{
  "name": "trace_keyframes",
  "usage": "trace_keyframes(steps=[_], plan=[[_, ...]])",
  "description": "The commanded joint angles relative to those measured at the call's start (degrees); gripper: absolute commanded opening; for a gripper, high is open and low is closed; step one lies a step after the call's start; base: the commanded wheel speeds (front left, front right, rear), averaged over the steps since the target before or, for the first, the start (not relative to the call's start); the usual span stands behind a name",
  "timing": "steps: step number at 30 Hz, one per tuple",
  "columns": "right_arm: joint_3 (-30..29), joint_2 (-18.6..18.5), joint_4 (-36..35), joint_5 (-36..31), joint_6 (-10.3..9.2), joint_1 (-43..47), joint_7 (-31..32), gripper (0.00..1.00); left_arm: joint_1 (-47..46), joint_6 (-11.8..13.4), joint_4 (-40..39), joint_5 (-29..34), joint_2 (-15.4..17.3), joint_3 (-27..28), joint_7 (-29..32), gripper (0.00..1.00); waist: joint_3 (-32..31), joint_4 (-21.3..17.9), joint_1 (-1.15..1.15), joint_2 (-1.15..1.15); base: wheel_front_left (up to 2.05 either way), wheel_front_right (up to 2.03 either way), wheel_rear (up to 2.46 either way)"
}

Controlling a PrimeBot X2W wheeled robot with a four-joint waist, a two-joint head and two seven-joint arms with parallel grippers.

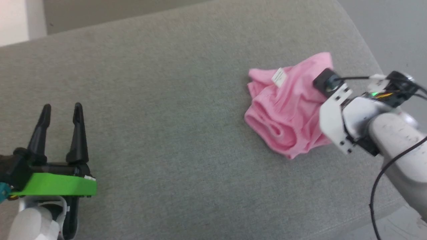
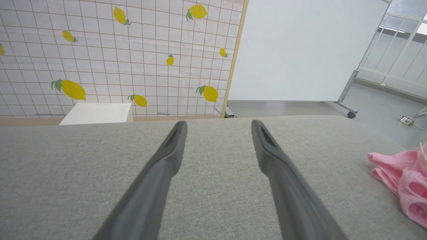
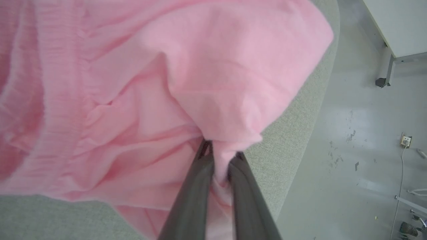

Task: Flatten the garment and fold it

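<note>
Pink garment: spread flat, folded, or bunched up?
Bunched up. The garment lies as a wrinkled heap with rolled folds on the grey cushion; the right gripper is shut on a pinch of it.

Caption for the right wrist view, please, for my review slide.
Right gripper, jaws pinched shut on a fold of the crumpled pink garment at the edge of the grey cushion.

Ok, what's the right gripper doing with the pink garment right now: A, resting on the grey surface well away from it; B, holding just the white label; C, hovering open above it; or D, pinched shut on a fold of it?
D: in the right wrist view the right gripper has its jaws closed on a fold of the pink garment, with cloth squeezed between them.
</note>
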Motion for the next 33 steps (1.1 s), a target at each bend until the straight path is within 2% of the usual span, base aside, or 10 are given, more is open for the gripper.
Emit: trace_keyframes(steps=[1,11,17,18,19,20,25,29,33], plan=[[-1.3,-0.51,0.78,-0.3,-0.1,-1.06,-0.57,0.0,0.43,0.23,-0.97,-0.7,0.92,0.37,0.49,1.0,6.31,-4.44,-0.01,0.45,0.0,0.0,0.0],[-14.12,-3.2,4.69,-6.22,-0.1,-2.94,-3.76,0.0,0.13,0.49,-6.39,-0.94,4.47,2.29,3.62,1.0,12.53,-2.98,-0.01,0.45,0.0,0.0,0.0],[-22.28,-1.7,6.79,-10.9,-0.1,-3.21,-5.01,0.0,0.77,0.81,-8.25,-1.22,5.79,3.47,4.62,1.0,14.05,-2.04,-0.01,0.45,0.0,0.0,0.0],[-23.77,-1.09,7.14,-11.84,-0.1,-3.11,-4.88,0.41,0.94,0.86,-8.5,-1.26,5.96,3.62,4.73,1.0,14.17,-1.95,-0.01,0.45,0.0,0.0,0.0],[-25.21,-0.58,7.23,-12.7,-0.1,-3.07,-5.12,0.53,1.11,0.91,-8.72,-1.31,6.05,3.73,4.81,1.0,14.24,-1.89,-0.01,0.45,0.0,0.0,0.0],[-26.6,0.07,7.21,-13.87,-0.1,-2.89,-5.53,1.0,1.3,0.99,-8.97,-1.33,6.15,3.83,4.9,1.0,14.3,-1.82,-0.01,0.45,0.0,0.0,0.0],[-32.4,2.79,6.61,-16.13,-0.1,-2.01,-6.86,1.0,1.75,1.17,-9.13,-1.53,6.33,3.9,5.08,1.0,13.73,-1.63,-0.01,0.45,0.0,0.0,0.0],[-38.88,6.73,3.29,-14.7,-0.1,-1.54,-11.37,1.0,1.39,1.2,-7.96,-1.78,5.38,2.78,4.25,1.0,10.77,-0.68,-0.01,0.45,0.0,0.0,0.0],[-40.87,9.02,-1.78,-12.86,-0.1,-0.86,-16.17,1.0,1.4,1.57,-5.83,-1.8,3.96,1.7,2.99,1.0,6.4,0.52,-0.01,0.45,0.0,0.0,0.0]])
